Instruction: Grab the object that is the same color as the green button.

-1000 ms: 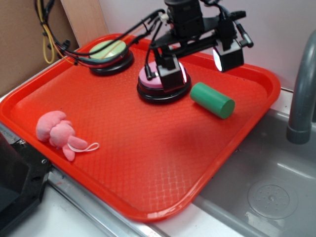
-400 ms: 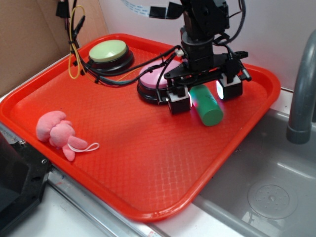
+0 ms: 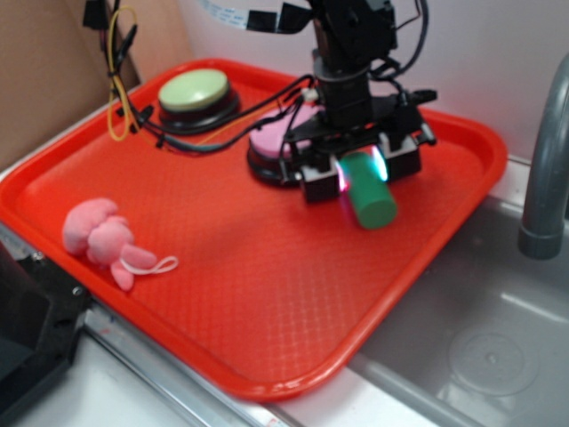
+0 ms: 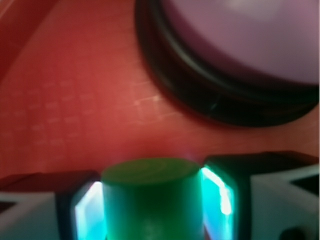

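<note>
A red plastic tray (image 3: 267,294) sits on a metal bench beside a steel sink (image 3: 480,329), with a grey faucet pipe (image 3: 544,169) rising at the right edge and brown cardboard (image 3: 44,80) propped behind on the left. At the tray's far corner rests the green button (image 3: 193,91), pale yellow-green on its black base, with a bundle of black and yellow cables (image 3: 124,80) trailing past it. Nearer the middle is the pink button (image 3: 276,147), partly hidden by the arm. The gripper (image 3: 360,173) has its two fingers down at tray level just to the right of the pink button, and the green cylinder (image 3: 366,191) lies on its side between them, its flat end poking out toward the front of the tray. From the wrist camera the green cylinder (image 4: 152,200) fills the gap between the pads (image 4: 217,192), which glow teal on either side and press flush against it, so the gripper is closed on the cylinder; the pink button's (image 4: 240,45) black base looms just beyond. A small pink plush toy (image 3: 102,238) lies well apart, near the tray's left edge.
</note>
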